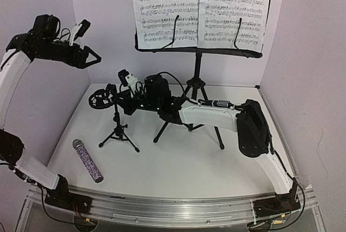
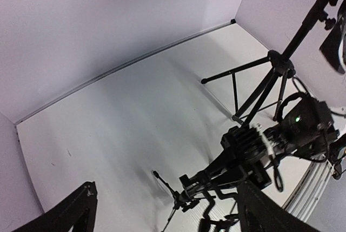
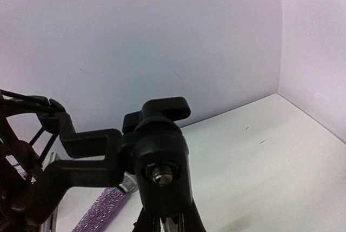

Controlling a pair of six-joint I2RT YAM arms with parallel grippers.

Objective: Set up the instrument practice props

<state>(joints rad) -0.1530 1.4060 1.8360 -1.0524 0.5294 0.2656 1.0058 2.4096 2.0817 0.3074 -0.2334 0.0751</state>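
Microphone: likely light, rigid, prone to roll; grasp mid-barrel; left gripper spread; right gripper closed at mic stand

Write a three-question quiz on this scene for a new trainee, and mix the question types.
1. True or false: the microphone sits in the small tripod stand.
2. Where are the sheet-music pages?
A) propped upright on the music stand
B) rolled up beside the microphone
C) clamped in one arm's jaws
3. Which arm is raised away from the props with its jaws open?

Key:
1. False. The microphone lies on the table, in front of the small tripod stand.
2. A.
3. The left arm.
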